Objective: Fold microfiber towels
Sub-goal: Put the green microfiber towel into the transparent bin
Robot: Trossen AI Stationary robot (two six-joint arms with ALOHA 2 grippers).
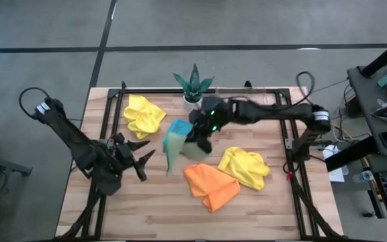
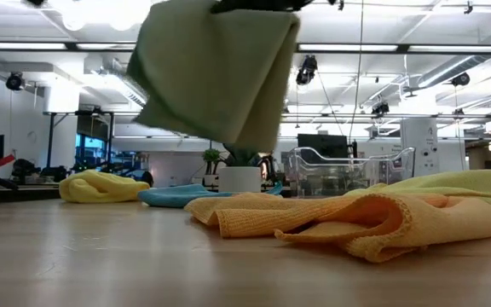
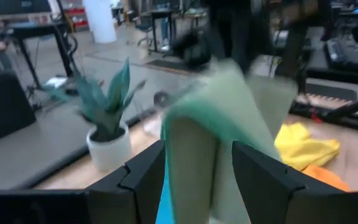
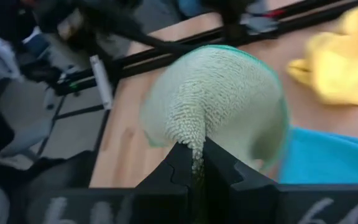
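1. We saw the soft sage green microfiber towel (image 1: 175,144) hanging in the air above the middle of the wooden table (image 1: 146,208), clear of its surface in the low view.
2. The right gripper (image 4: 196,163) had its two dark fingers pinched together on the green towel's top edge.
3. Beneath and just behind it lay the flat sky blue cloth (image 1: 179,126) on the table.
4. The orange towel (image 1: 210,185) lay crumpled nearer the front, touching one rumpled bright yellow towel (image 1: 245,167); the second yellow towel (image 1: 143,114) sat well apart at the back left.
5. The left gripper (image 1: 142,158) hovered beside the hanging towel, its fingers spread apart and holding nothing.
6. The spiky green plant in a white pot (image 1: 193,86) stood at the table's back edge.
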